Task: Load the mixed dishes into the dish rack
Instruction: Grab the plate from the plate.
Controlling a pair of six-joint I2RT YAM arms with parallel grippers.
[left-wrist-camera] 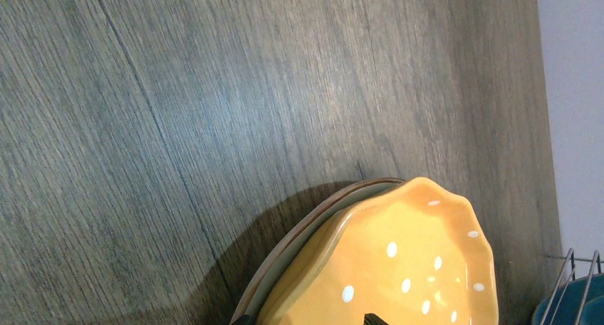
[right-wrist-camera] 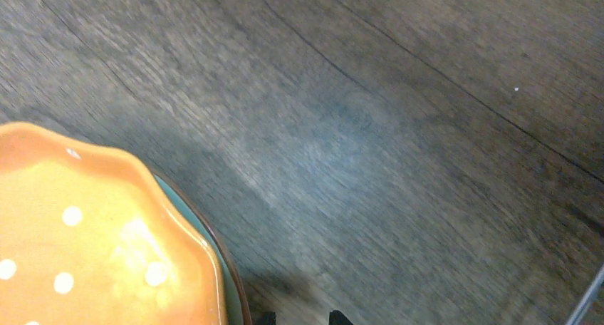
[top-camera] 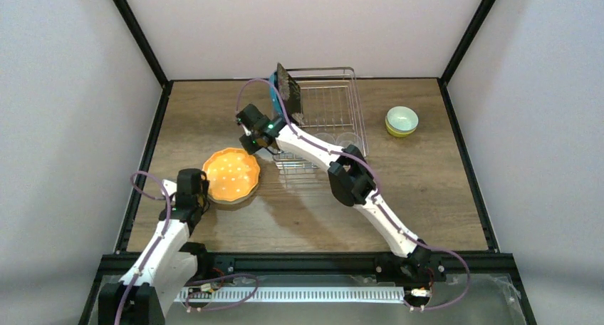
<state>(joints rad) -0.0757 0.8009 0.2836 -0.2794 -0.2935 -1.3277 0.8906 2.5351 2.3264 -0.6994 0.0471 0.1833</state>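
Observation:
The orange white-dotted plate (top-camera: 231,174) lies tilted on the pale green plate (top-camera: 242,199) on the table left of centre. My left gripper (top-camera: 202,189) is at its left rim. In the left wrist view its jaws (left-wrist-camera: 306,318) straddle the orange plate's (left-wrist-camera: 399,268) rim, one finger on top and one below, above the green plate (left-wrist-camera: 299,239). My right gripper (top-camera: 251,141) hovers just beyond the plates' far right edge, its jaws (right-wrist-camera: 299,318) slightly apart and empty. The dish rack (top-camera: 352,115) holds the upright black square plate (top-camera: 288,90) and the blue plate (top-camera: 273,83).
A mint bowl (top-camera: 402,118) nested in a yellow-green bowl sits right of the rack. The right arm stretches diagonally across the table's middle. Black frame posts and rails border the table.

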